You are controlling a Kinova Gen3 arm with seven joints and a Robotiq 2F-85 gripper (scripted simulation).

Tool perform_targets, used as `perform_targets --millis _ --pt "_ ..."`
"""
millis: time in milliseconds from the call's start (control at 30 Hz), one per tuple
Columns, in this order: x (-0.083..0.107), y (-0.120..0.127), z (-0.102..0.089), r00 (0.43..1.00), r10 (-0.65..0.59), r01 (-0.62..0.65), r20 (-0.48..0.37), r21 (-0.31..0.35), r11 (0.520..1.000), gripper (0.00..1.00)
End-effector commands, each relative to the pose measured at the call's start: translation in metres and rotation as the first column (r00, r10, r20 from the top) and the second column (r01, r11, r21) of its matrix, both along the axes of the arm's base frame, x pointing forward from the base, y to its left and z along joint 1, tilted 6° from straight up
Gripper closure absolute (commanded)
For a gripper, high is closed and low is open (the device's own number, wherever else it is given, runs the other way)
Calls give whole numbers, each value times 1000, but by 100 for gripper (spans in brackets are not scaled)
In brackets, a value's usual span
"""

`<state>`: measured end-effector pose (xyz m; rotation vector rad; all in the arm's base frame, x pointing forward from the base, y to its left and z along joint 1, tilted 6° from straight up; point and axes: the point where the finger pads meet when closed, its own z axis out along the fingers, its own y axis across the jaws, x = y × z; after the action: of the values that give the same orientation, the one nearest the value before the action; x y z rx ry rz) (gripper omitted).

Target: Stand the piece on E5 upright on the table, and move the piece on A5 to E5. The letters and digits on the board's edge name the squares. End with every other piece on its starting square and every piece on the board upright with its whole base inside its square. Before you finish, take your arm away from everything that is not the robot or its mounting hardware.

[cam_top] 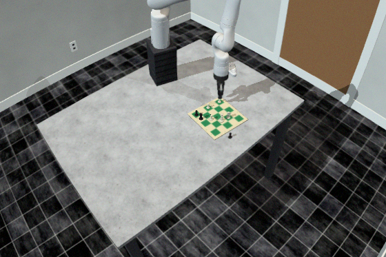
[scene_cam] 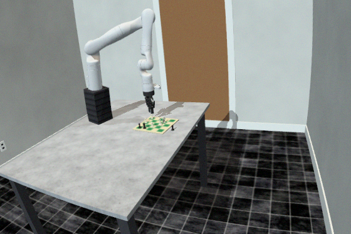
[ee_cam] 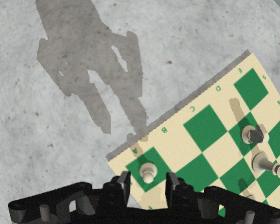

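Observation:
The green and cream chessboard [cam_top: 218,118] lies on the grey table near its right edge. A white piece [cam_top: 219,100] stands on the board's far corner square, and it also shows in the wrist view [ee_cam: 147,171]. My gripper [cam_top: 220,95] hangs straight down just above this piece, fingers partly open, with nothing between them. In the wrist view the piece shows between and below my fingertips. A black piece [cam_top: 230,136] stands upright on the table just off the board's near right edge. The letters and digits on the board's edge can partly be read in the wrist view.
Two black pieces [cam_top: 198,114] stand at the board's left corner. Several white pieces [cam_top: 222,116] sit near the board's middle, and all stand upright. The arm's black base block [cam_top: 162,62] stands at the table's back.

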<state>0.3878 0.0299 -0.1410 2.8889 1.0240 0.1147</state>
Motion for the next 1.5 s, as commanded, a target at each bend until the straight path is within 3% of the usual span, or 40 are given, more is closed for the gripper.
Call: perform_targets --millis 0,633,1467 --pt "1 0 1 1000 0 0 1 0 1000 66" --pt "1 0 -1 1000 0 0 1 0 1000 66" --pt "4 -1 -32 1000 0 0 1 0 1000 66"
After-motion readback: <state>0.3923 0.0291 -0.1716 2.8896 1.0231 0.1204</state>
